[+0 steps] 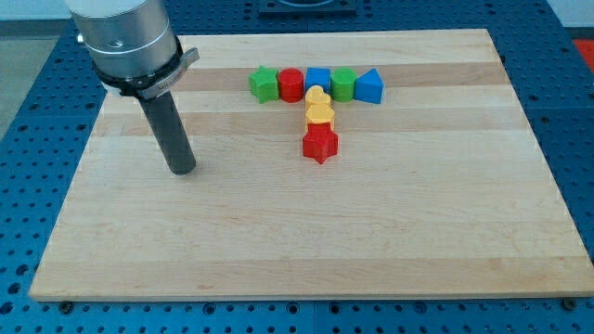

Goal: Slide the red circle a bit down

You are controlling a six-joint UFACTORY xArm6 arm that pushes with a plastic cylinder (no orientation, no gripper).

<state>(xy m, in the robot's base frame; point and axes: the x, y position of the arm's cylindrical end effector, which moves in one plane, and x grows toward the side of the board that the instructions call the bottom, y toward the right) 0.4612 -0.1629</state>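
My tip far left of red circle, no readable writing

Text: none can be read
Labels or brands: none show
Numbers or signs: none show
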